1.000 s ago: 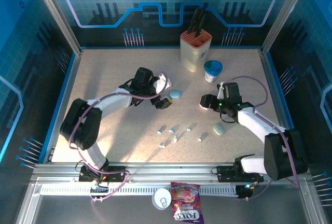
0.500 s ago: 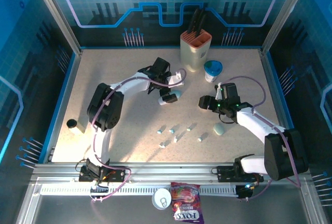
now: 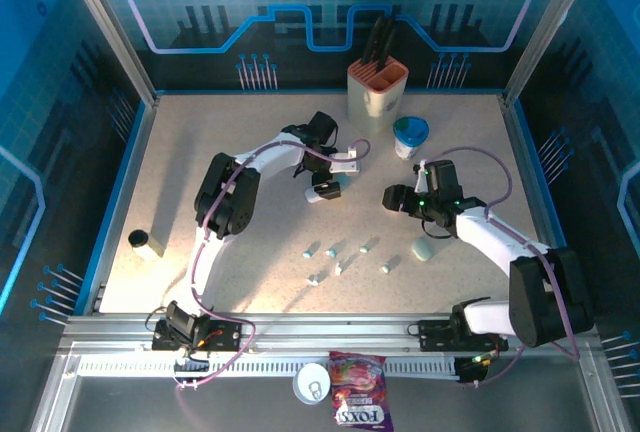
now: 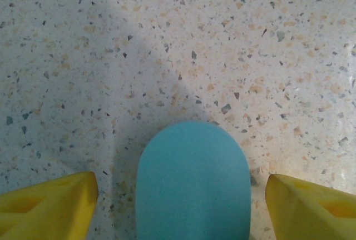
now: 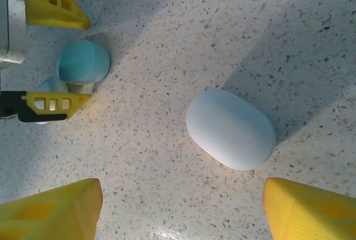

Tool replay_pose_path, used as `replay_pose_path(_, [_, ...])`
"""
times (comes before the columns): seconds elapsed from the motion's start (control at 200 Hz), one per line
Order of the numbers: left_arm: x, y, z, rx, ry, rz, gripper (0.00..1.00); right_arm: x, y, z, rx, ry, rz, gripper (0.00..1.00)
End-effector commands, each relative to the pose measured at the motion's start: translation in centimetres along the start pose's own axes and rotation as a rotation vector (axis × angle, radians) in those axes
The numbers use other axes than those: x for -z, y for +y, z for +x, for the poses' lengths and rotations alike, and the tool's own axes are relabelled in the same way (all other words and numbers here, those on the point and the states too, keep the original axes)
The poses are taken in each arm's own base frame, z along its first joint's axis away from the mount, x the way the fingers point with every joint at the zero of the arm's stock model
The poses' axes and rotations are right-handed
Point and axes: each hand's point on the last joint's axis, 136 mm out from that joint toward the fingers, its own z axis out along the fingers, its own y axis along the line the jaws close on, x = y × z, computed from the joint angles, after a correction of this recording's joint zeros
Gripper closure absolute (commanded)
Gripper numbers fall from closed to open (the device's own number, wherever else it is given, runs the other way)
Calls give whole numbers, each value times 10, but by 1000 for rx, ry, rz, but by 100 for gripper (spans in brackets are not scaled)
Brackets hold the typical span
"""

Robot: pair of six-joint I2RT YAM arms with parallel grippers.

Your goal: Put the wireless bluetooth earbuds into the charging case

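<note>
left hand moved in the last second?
Yes. In the top view the left hand has shifted right, toward the knife block. It now straddles the blue case, with its fingers clear of the case on both sides.

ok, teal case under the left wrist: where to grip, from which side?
I'd take the teal case across its narrow width, on the two long flanks, straight down from above. It lies flat, a rounded pebble; the flanks are its straightest part. The left gripper has its jaws open astride them.
</note>
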Motion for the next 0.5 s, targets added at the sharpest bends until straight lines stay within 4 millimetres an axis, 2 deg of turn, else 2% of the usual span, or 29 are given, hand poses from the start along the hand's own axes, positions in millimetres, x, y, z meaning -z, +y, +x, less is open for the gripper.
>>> replay_pose_path(0.0, [-4, -11, -10, -15, -16, 57, 22, -3, 5, 0, 20, 15, -13, 23])
replay_pose_path(0.205, [-10, -8, -13, 11, -1, 56, 27, -8, 4, 4, 9, 34, -23, 23])
replay_pose_path(0.39, [-11, -5, -15, 33, 2, 52, 39, -9, 2, 6, 8, 38, -17, 23])
replay_pose_path(0.495, [-14, -3, -14, 54, 14, 48, 49, -10, 2, 8, 1, 41, -24, 23])
